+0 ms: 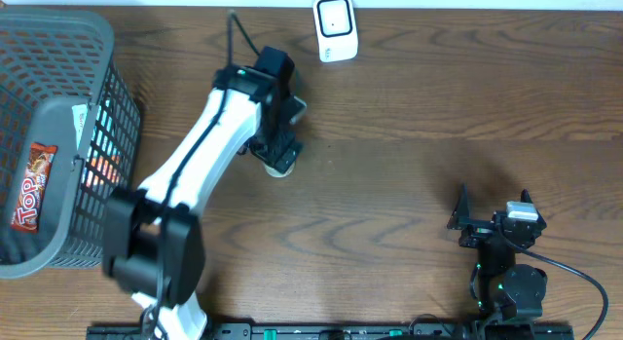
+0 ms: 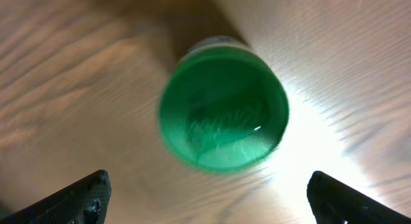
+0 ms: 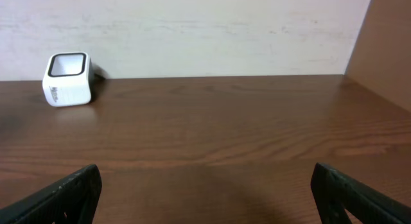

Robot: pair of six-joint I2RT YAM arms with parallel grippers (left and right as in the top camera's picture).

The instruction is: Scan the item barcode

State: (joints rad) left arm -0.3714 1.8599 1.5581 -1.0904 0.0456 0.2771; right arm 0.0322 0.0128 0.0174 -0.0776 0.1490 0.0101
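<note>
The item is a small round container with a green lid [image 2: 223, 112], standing on the wooden table and seen from straight above, a little blurred. My left gripper [image 2: 207, 189] hovers over it, open, its two black fingertips [image 2: 83, 198] wide apart and touching nothing. In the overhead view the left gripper [image 1: 280, 143] covers most of the item [image 1: 283, 170]. No barcode shows. The white scanner [image 1: 334, 26] stands at the table's back edge, also seen as the scanner [image 3: 66, 79] in the right wrist view. My right gripper [image 1: 494, 207] rests open near the front right, nothing between its fingers [image 3: 70, 192].
A grey wire basket [image 1: 92, 48] fills the left edge of the table, with a red snack pack [image 1: 31, 187] and other packets inside. A black cable [image 1: 237, 33] runs from the left arm toward the back. A wall [image 3: 192, 31] rises behind the table.
</note>
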